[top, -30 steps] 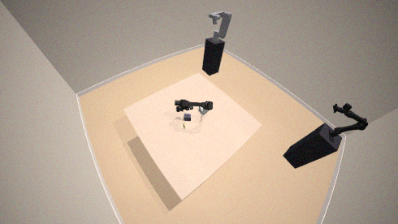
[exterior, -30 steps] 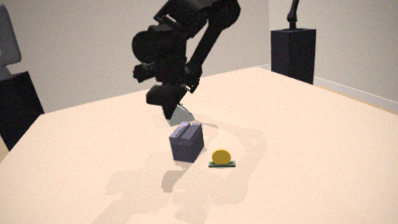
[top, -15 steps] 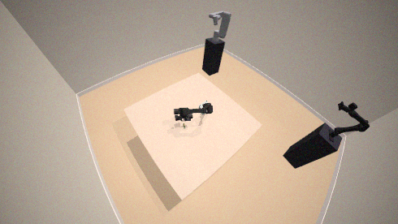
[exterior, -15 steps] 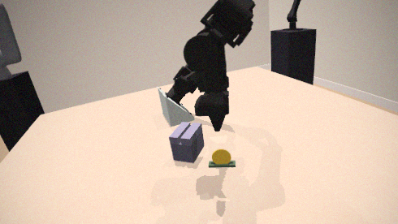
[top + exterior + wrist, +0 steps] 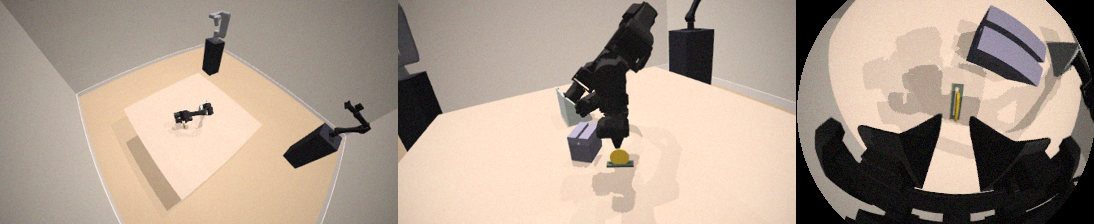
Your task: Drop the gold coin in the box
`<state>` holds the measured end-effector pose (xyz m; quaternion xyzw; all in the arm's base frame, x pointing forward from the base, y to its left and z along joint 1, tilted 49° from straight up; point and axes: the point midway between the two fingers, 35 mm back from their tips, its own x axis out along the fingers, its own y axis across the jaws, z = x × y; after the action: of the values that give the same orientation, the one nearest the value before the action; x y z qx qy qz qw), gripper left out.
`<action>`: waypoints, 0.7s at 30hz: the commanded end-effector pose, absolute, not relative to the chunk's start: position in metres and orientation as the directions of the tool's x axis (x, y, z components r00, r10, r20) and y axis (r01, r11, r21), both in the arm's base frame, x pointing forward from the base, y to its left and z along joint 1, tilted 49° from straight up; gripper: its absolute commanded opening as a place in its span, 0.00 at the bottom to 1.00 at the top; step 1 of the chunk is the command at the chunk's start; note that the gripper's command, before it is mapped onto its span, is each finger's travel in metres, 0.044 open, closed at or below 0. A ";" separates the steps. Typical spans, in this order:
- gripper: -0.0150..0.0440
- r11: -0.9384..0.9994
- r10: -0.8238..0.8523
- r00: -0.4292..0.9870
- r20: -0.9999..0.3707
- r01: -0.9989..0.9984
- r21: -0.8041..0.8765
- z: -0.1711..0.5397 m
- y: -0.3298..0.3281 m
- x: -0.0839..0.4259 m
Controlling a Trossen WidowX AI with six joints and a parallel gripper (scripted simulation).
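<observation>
Step in hand: descent onto the coin [image 5: 619,157], judged from the gripper [image 5: 616,142] hanging just above its top edge.
Coin: upright on its edge in the dark-green holder [image 5: 620,164], on the counter [image 5: 707,134] just beside the grey box [image 5: 584,143], on the side away from the slot end of the lid.
Box: closed, with its slot [image 5: 584,131] running along the lavender lid; near the coin but not touching the holder.
Gripper state: partly parted and holding nothing; the two fingers stand a narrow gap apart, wide enough to straddle a thin disc.
Alignment: in the wrist view the coin [image 5: 956,102] shows edge-on as a thin sliver, lying beyond the gap between the fingertips and roughly on its centre line.
Doing it well: I judge the fingers should come down one on each flat face, keeping the coin's plane midway between them, so neither tip lands on the rim and tips it out of the holder.
Depth: go low enough to pinch the upper half, stopping short of the holder.
Risk: a slight yaw error could knock the coin flat, where it would be hard to pick.
Far side of box: a pale tilted panel [image 5: 565,106] behind it, well away from the coin.
</observation>
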<state>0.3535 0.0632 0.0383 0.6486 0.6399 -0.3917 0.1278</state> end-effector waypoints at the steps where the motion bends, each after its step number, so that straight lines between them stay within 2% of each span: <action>1: 0.53 -0.148 0.734 -0.130 -0.666 0.927 -0.344 0.035 0.069 0.352; 21: 0.53 -0.148 0.735 -0.129 -0.666 0.927 -0.343 0.013 0.092 0.348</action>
<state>0.3508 0.0871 0.0164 0.6499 0.6391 -0.3909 0.1283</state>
